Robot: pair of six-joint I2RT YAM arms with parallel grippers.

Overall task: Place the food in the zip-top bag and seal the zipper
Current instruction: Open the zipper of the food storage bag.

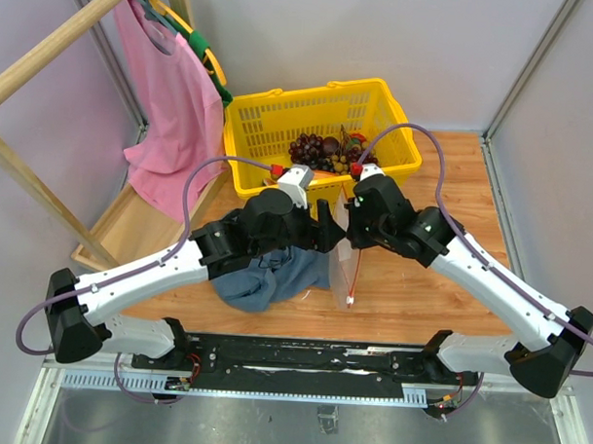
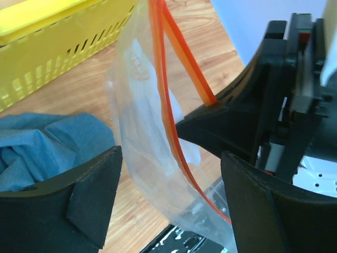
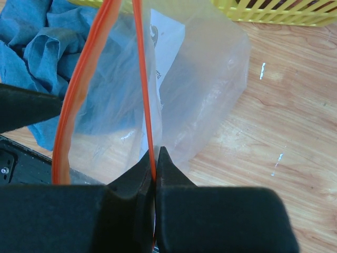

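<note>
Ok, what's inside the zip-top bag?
Nothing visible inside the zip-top bag; only its white label and the blue cloth behind show through. The right pincer covers part of it.

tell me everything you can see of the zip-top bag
The zip-top bag is clear, crinkly plastic with a white label and an orange-red zipper along its open mouth. The right gripper pinches one zipper strip; the left gripper stands open around the bag. It is held beside the blue cloth and looks empty.

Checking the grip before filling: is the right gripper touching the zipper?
Touching. Right wrist view: the right gripper pinches the zipper between its closed fingertips.
</note>
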